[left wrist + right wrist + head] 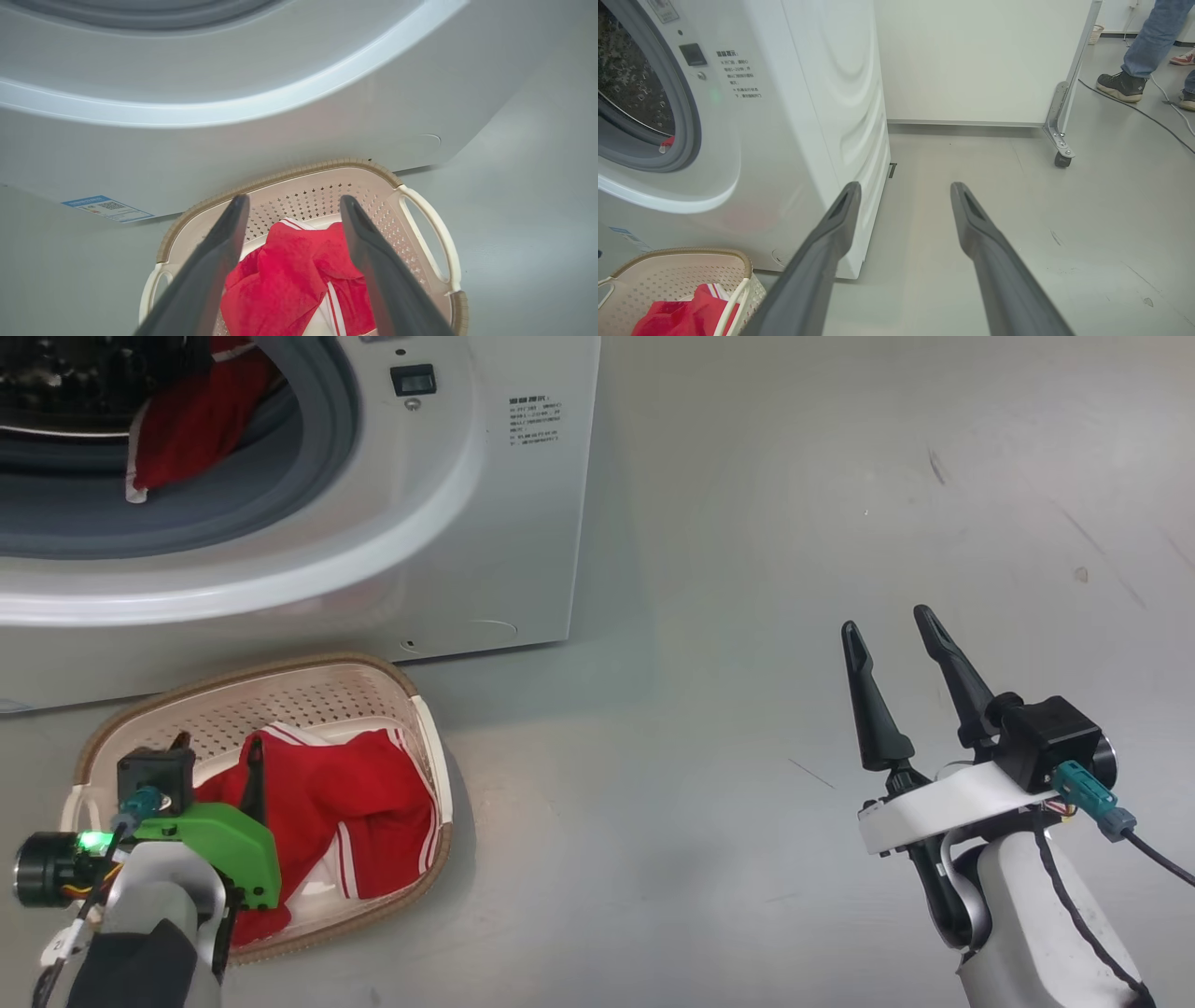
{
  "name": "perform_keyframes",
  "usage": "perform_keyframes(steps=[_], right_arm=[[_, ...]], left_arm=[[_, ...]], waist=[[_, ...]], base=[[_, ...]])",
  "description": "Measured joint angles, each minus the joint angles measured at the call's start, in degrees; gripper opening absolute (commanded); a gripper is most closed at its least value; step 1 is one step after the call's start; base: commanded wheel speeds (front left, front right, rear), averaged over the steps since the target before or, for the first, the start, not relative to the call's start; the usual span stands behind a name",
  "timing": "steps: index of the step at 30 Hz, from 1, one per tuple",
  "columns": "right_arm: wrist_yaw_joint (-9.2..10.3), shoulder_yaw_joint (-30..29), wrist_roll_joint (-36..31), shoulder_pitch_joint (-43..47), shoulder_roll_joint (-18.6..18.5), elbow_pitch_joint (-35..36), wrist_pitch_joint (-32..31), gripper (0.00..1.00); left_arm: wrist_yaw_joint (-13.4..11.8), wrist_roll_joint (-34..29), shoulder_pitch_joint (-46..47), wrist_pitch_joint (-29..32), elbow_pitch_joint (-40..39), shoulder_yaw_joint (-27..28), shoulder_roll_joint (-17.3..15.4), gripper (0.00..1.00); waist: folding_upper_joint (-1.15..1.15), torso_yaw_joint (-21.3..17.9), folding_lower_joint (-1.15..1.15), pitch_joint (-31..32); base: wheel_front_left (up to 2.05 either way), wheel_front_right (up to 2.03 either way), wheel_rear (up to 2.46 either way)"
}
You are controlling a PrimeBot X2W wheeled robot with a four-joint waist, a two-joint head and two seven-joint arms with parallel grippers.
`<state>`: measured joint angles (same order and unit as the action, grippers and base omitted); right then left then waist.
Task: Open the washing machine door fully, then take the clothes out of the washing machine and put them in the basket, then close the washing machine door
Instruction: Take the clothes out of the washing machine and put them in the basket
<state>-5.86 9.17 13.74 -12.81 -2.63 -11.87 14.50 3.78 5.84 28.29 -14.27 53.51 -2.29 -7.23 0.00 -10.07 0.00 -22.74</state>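
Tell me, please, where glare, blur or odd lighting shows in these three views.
Head view: a bright sheen band crosses the big white front-loading washing machine. Left wrist view: the left gripper's long dark fingers look soft-edged up close. Right wrist view: even light, a soft shadow at the machine's base.

The washing machine (523, 523) is finished in smooth, glossy white panels, and its opening is lined with a matt grey rubber ring (329, 420). The basket (280, 700) is moulded in smooth, perforated cream plastic and edged with a brown woven-look rim (280, 176), and soft red cloth is seen in the clothes (364, 793). The floor (794, 523) is surfaced in smooth, faintly scuffed grey.
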Motion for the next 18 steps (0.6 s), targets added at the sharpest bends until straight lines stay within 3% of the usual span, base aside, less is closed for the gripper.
perform_keyframes(steps=[6,18], right_arm=[[-0.03,-1.45,0.0,0.9,0.0,-0.23,0.0,1.0],[-0.07,-2.6,-0.04,3.98,0.01,-0.07,0.0,1.0]], left_arm=[[0.54,-0.14,-0.04,-0.03,-2.94,-1.01,1.44,1.0],[1.34,-0.35,-3.61,-0.18,-16.67,-1.47,2.96,1.0]], waist=[[0.0,1.41,0.0,3.5],[0.0,4.49,0.0,10.15]], base=[[0.0,0.0,0.0],[0.0,0.0,0.0]])
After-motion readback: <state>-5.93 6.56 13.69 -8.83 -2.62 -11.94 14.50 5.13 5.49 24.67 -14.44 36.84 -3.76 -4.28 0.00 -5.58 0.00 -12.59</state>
